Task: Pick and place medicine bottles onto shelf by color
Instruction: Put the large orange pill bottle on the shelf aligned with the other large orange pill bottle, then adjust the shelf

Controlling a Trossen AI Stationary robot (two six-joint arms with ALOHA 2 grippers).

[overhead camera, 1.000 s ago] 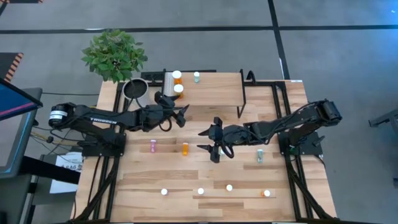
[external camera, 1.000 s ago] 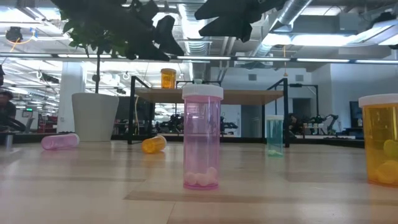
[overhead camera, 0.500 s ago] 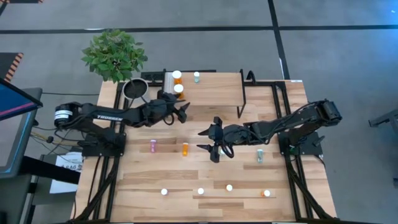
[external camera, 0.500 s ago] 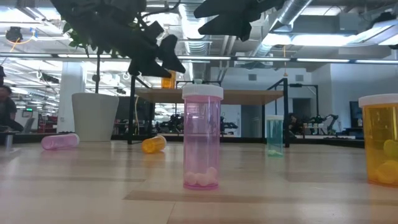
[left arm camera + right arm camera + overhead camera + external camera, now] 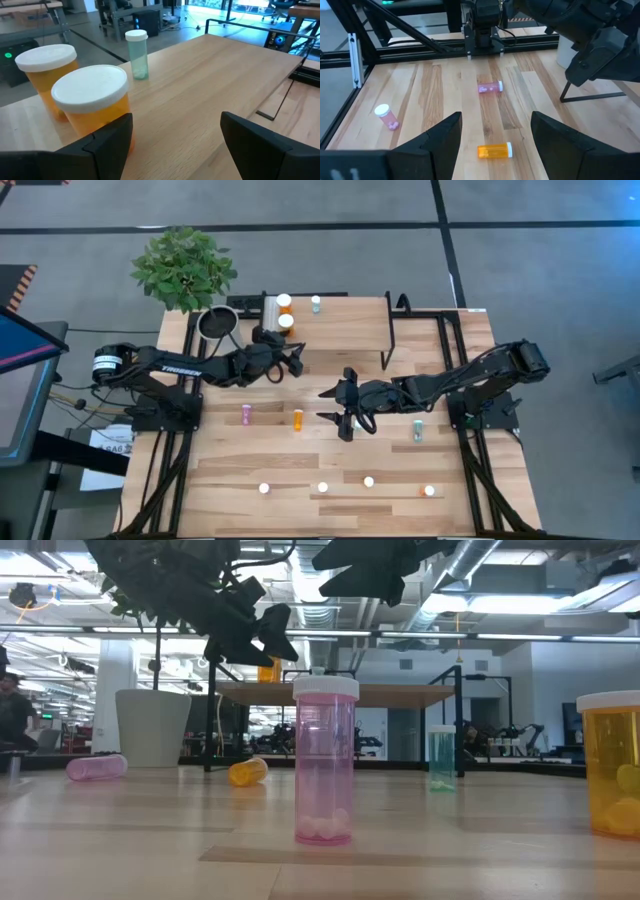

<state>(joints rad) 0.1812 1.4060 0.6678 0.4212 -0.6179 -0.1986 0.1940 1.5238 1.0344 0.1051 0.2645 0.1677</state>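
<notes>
Your left gripper [image 5: 292, 360], jaws open and empty, hovers at the shelf [image 5: 350, 325] edge, upper centre, beside two orange bottles [image 5: 95, 102]. Your right gripper [image 5: 340, 405] waits open mid-frame. The bottles are probably light, rigid and slick; grip the body below the cap.

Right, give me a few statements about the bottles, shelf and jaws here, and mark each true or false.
1. Two orange bottles and a teal bottle stand on the shelf. True.
2. The left gripper grips an orange bottle. False: its jaws are open, holding nothing.
3. A pink bottle lies on its side on the table. True.
4. The right gripper is over the shelf. False: it hangs over the table, jaws open.
</notes>
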